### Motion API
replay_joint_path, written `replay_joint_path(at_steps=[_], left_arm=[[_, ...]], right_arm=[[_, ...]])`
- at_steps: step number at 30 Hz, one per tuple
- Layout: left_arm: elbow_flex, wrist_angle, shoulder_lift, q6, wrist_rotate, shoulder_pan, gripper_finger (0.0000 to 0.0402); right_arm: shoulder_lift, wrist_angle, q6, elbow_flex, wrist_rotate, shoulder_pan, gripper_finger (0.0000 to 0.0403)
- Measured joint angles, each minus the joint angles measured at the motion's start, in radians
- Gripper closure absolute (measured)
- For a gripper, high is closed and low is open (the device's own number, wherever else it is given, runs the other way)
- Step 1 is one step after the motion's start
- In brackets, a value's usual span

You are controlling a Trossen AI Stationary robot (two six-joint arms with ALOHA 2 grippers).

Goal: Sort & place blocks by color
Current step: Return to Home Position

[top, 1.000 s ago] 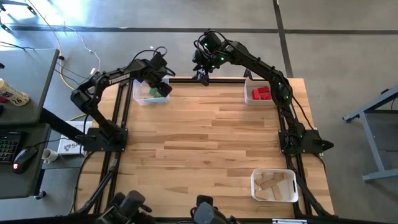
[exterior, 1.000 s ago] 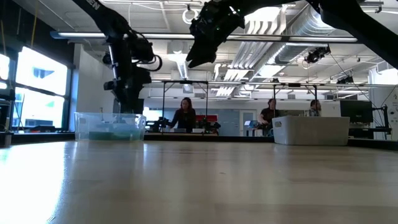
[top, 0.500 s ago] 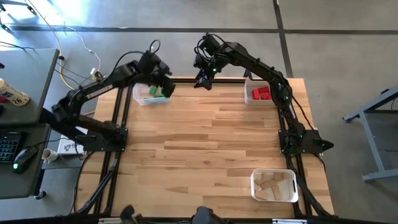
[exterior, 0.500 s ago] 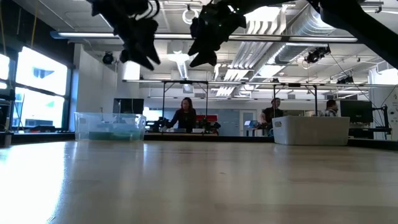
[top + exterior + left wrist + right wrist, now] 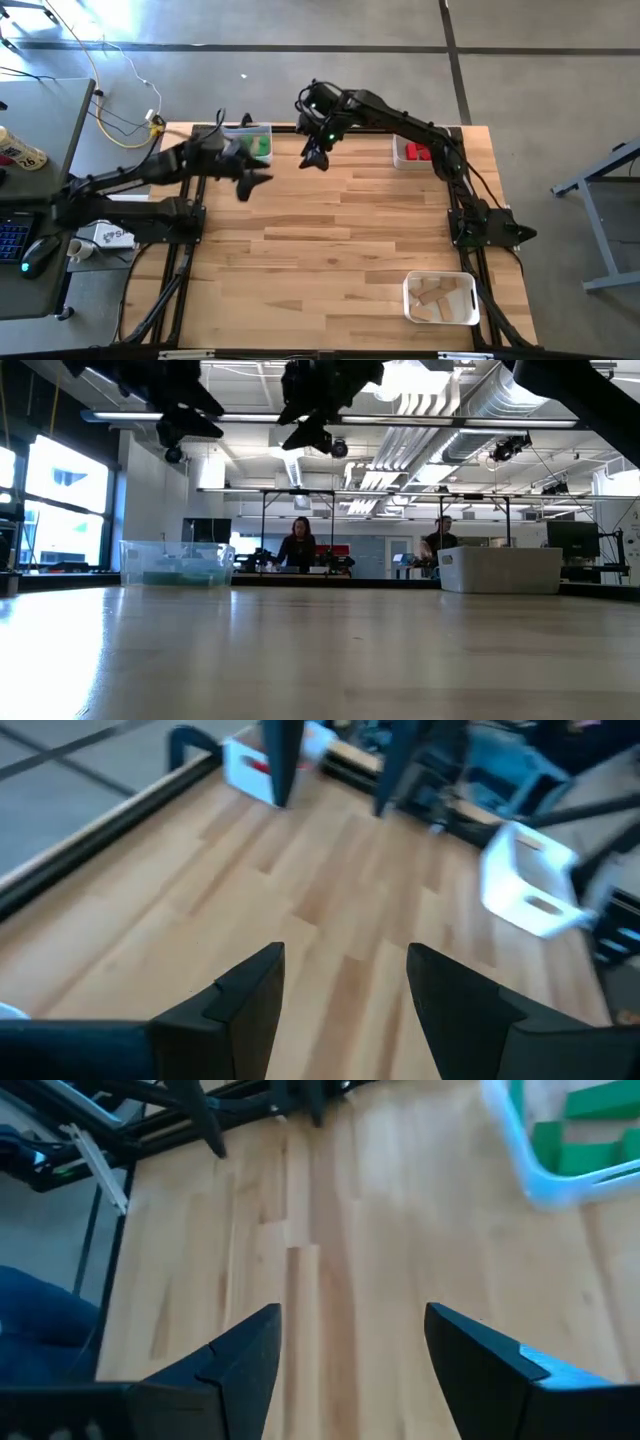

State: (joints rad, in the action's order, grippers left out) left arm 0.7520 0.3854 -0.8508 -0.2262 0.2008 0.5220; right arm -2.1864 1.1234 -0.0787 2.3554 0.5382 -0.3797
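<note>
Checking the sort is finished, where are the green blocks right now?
In the high view, the green blocks lie inside the clear bin at the top-left corner of the table, just beyond the left gripper.

On the table (image 5: pixel 330 240), seen from above, three bins are set near corners: the upper-left bin (image 5: pixel 245 127), the upper-right bin (image 5: pixel 398 160) and the lower-right bin (image 5: pixel 409 300). Blocks (image 5: pixel 262 148) lie in the upper-left bin, more blocks (image 5: pixel 420 154) in the upper-right bin, further blocks (image 5: pixel 440 296) in the lower-right bin. The left gripper (image 5: pixel 256 180) is placed just below the upper-left bin in the frame. The right gripper (image 5: pixel 312 158) is found to its right, between the two upper bins, nearer the left one.
</note>
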Motion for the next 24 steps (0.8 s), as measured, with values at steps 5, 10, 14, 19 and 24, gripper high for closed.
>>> replay_joint_path(at_steps=[5,10,14,19,24], left_arm=[[-0.133,-0.04,0.181,-0.061,-0.004,-0.071,0.0202],[-0.237,-0.1,0.336,-0.088,-0.005,-0.108,0.0202],[-0.302,-0.099,0.462,-0.093,-0.003,-0.138,0.0202],[-0.372,-0.097,0.617,-0.135,-0.01,-0.153,0.0202],[-0.444,-0.095,0.767,-0.165,-0.002,-0.165,0.0202]], right_arm=[[0.0,-0.021,0.083,0.0,-0.007,0.061,0.0169],[0.0,-0.069,0.144,0.0,-0.015,0.113,0.0169],[0.001,-0.083,0.194,0.0,-0.019,0.142,0.0169],[0.023,-0.108,0.214,0.0,-0.035,0.17,0.0169],[0.086,-0.129,0.217,0.0,-0.15,0.183,0.0169]])
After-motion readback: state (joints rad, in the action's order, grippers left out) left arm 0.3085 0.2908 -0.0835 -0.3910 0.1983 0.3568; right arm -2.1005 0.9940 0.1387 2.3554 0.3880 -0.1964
